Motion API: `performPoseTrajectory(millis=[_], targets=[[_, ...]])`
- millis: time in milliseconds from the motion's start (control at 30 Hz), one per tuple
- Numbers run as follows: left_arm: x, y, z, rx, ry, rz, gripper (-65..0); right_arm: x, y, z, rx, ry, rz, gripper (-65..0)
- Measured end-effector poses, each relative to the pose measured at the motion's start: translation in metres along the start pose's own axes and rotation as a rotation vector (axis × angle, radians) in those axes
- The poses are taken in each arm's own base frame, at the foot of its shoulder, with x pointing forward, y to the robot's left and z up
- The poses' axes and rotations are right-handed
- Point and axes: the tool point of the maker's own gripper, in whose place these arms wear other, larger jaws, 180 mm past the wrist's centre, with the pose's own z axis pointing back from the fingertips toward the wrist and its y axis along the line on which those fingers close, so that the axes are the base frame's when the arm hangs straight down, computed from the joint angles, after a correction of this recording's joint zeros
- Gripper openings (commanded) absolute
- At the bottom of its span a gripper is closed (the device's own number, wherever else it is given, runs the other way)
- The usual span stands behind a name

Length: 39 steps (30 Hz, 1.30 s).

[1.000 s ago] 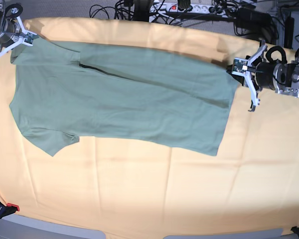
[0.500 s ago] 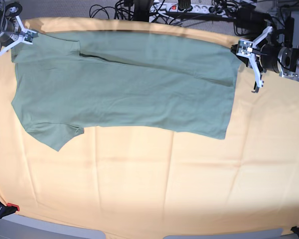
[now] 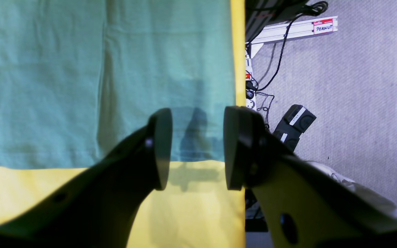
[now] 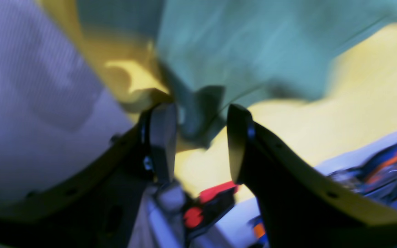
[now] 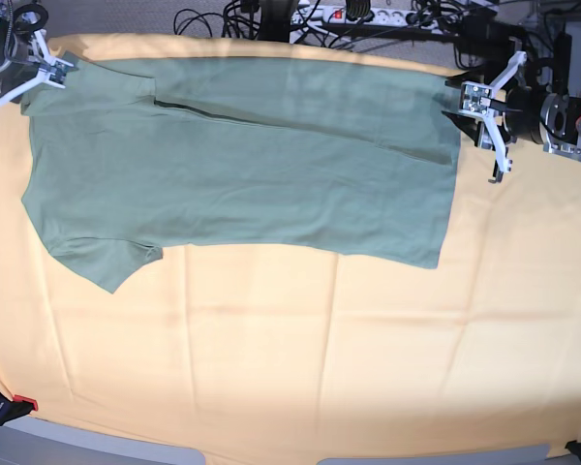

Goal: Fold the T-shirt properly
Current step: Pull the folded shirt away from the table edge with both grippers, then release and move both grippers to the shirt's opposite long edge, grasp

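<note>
Yellow-orange cloth (image 5: 290, 368) covers table; black cables (image 5: 271, 19), white power strip (image 5: 368, 14) behind.

The T-shirt (image 5: 242, 165) covers the worktop's far half, from left edge nearly to right. The near half of the yellow-orange cloth (image 5: 300, 358) lies bare, open to either end effector. Cables (image 5: 271, 19) and a power strip (image 5: 368, 14) crowd the floor beyond the far edge.
</note>
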Motion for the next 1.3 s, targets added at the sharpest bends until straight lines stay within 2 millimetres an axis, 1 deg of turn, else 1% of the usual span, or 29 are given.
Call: performPoseTrajectory(millis=[167, 233, 300, 367, 433, 500, 633, 733, 800, 867, 933, 967, 1033, 1100, 1167, 1300], targets=[[-0.005, -0.001, 0.001, -0.002, 0.050, -0.016, -39.0, 0.015, -0.011, 0.016, -0.063, -0.015, 0.012, -38.2], [-0.002, 0.003, 0.003, 0.009, 0.042, 0.004, -39.0, 0.020, -0.015, 0.020, -0.086, -0.031, 0.013, -38.2], [0.006, 0.011, 0.008, 0.028, 0.007, 0.040, -39.0, 0.020, -0.020, 0.022, -0.101, -0.030, 0.008, -38.2], [0.013, 0.022, 0.015, 0.058, -0.026, 0.071, -39.0, 0.017, -0.031, 0.025, -0.136, -0.024, -0.014, -38.2], [0.023, 0.035, 0.024, 0.095, -0.068, 0.093, -39.0, 0.011, -0.047, 0.030, -0.183, -0.013, -0.033, -38.2], [0.030, 0.049, 0.035, 0.138, -0.108, 0.115, -39.0, 0.009, -0.060, 0.036, -0.201, -0.034, -0.089, -38.2], [0.026, 0.073, 0.051, 0.206, -0.132, 0.177, -39.0, 0.007, -0.078, 0.049, -0.215, -0.085, -0.189, -38.2], [0.025, 0.097, 0.061, 0.260, -0.213, 0.277, -39.0, 0.004, -0.098, 0.062, -0.248, -0.127, -0.263, -38.2], [0.017, 0.119, 0.068, 0.318, -0.274, 0.367, -39.0, 0.000, -0.111, 0.072, -0.283, -0.145, -0.303, -38.2], [0.003, 0.145, 0.079, 0.394, -0.346, 0.489, -39.0, -0.005, -0.119, 0.080, -0.316, -0.162, -0.358, -38.2], [-0.016, 0.165, 0.087, 0.454, -0.418, 0.615, -39.0, -0.009, -0.119, 0.083, -0.323, -0.176, -0.408, -38.2], [-0.028, 0.172, 0.089, 0.473, -0.441, 0.678, -39.0, -0.012, -0.120, 0.085, -0.329, -0.177, -0.423, -38.2], [-0.050, 0.180, 0.085, 0.487, -0.464, 0.787, -39.0, -0.015, -0.121, 0.086, -0.341, -0.176, -0.441, -38.2], [-0.065, 0.190, 0.076, 0.503, -0.499, 0.859, -39.0, -0.015, -0.121, 0.086, -0.342, -0.177, -0.440, -38.2], [-0.079, 0.198, 0.064, 0.514, -0.529, 0.926, -39.0, -0.011, -0.123, 0.087, -0.347, -0.201, -0.437, -38.2], [-0.099, 0.198, 0.035, 0.490, -0.560, 1.042, -39.0, -0.013, -0.121, 0.087, -0.356, -0.204, -0.471, -38.2]])
